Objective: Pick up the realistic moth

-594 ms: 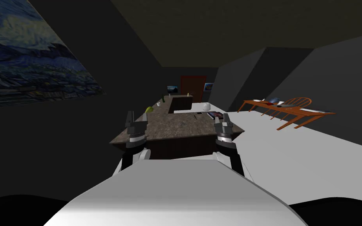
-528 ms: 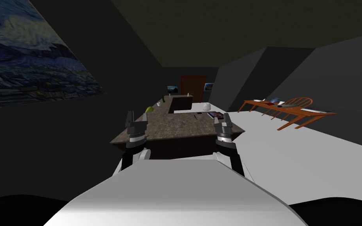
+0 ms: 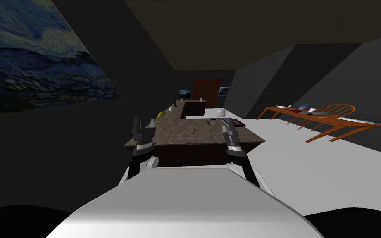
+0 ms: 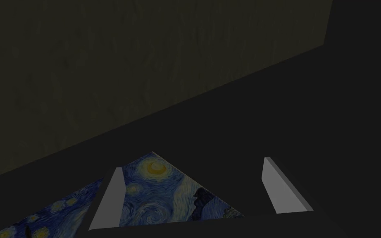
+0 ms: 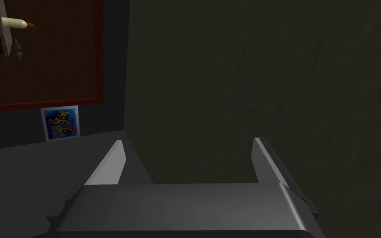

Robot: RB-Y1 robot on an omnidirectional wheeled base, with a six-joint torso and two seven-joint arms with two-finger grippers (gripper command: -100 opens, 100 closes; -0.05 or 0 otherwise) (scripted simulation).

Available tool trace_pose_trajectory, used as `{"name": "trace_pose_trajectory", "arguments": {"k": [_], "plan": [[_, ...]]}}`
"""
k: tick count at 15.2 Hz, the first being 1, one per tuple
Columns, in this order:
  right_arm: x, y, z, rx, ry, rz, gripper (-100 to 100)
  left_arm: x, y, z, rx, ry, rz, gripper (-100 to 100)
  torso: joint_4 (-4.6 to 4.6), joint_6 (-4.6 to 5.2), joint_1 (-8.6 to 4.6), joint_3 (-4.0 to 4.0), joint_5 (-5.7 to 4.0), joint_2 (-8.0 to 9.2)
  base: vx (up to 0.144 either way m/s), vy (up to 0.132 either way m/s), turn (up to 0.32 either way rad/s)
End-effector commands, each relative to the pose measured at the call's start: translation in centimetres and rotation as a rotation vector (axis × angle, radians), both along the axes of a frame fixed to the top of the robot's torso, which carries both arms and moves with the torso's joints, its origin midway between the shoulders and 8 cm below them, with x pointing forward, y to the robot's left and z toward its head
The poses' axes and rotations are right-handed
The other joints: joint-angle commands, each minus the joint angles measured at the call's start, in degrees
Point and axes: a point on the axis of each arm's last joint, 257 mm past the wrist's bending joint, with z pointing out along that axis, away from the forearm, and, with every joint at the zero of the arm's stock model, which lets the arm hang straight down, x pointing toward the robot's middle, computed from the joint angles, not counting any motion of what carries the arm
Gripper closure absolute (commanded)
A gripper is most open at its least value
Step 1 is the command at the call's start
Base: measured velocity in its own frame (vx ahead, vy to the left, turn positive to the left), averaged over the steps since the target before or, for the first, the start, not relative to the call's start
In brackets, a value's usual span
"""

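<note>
A long counter with a mottled brown stone top [image 3: 185,133] stands straight ahead of me. Near its middle lies a tiny dark mark [image 3: 194,129], too small to identify. My left gripper [image 3: 143,126] is raised at the counter's near left corner, and the left wrist view shows that gripper [image 4: 192,164] open with nothing between its fingers. My right gripper [image 3: 228,131] is up at the counter's near right edge. Seen from its own wrist, the right gripper [image 5: 187,140] is open and empty too.
On the counter are a green object [image 3: 160,114] at the left edge, a white rounded object [image 3: 221,112] and a flat tablet [image 3: 234,122] on the right. A wooden table [image 3: 330,120] and chair [image 3: 340,109] stand right. A large painting [image 3: 32,74] hangs left.
The whole head view has slid to the right, so I have moved or turned a little. My right hand has rotated and looks narrower. Both grippers stay open.
</note>
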Motion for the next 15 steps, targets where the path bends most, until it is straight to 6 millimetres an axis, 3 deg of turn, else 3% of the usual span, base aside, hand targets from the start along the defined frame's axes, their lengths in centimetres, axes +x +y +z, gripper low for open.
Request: {"name": "trace_pose_trajectory", "arguments": {"k": [1,5,6,7,8,9,10,12,13,14,15], "plan": [[0.4,0.4,-0.7,-0.038,0.019,0.014,-100,0.0,0.0,0.0,0.0,0.0,0.0,0,0.0,0.0,0.0,0.0,0.0,0.0,-0.02,0.034,0.114],[1.0,1.0,-3.2,-0.135,0.077,0.044,-100,0.0,0.0,0.0,0.0,0.0,0.0,0,0.0,0.02,0.0,-0.01,0.0,-0.01,-0.014,0.035,0.151],[1.3,1.1,-4.6,-0.173,0.106,0.052,-100,0.0,0.0,0.0,0.0,0.0,0.0,0,0.0,0.01,0.01,-0.01,0.0,-0.02,-0.021,0.045,0.136],[1.3,1.2,-4.6,-0.189,0.109,0.06,-100,0.0,0.0,0.0,0.0,0.0,0.0,0,0.0,-0.01,0.03,0.0,0.01,0.0,-0.022,0.038,0.155],[1.5,1.2,-6.1,-0.23,0.14,0.067,-100,0.0,0.0,0.0,0.0,0.0,0.0,0,0.0,-0.01,0.02,0.0,0.01,0.0,-0.017,0.044,0.205],[1.5,1.3,-6.2,-0.246,0.143,0.075,-100,0.0,0.0,0.0,0.0,0.0,0.0,0,0.0,-0.03,0.04,0.0,0.01,-0.01,-0.015,0.041,0.171],[1.7,1.3,-7.8,-0.283,0.174,0.08,-100,0.0,0.0,0.0,0.0,0.0,0.0,0,0.0,-0.01,0.03,-0.01,0.01,-0.01,-0.015,0.045,0.218],[1.7,1.3,-7.8,-0.305,0.177,0.09,-100,0.0,0.0,0.0,0.0,0.0,0.0,0,0.0,-0.01,0.04,-0.01,0.01,-0.02,-0.006,0.04,0.106],[1.8,1.2,-9.6,-0.356,0.212,0.1,-100,0.0,0.0,0.0,0.0,0.0,0.0,0,0.0,0.01,0.02,-0.02,0.01,-0.04,-0.004,0.048,0.16],[1.8,1.2,-9.6,-0.368,0.213,0.105,-100,0.0,0.0,0.0,0.0,0.0,0.0,0,-0.01,-0.02,0.04,-0.03,0.01,-0.05,-0.003,0.047,0.181],[1.8,1.0,-11.2,-0.416,0.244,0.114,-100,0.0,0.0,0.0,0.0,0.0,0.0,0,-0.01,-0.01,0.05,-0.03,0.02,-0.06,-0.005,0.05,0.258]]}}
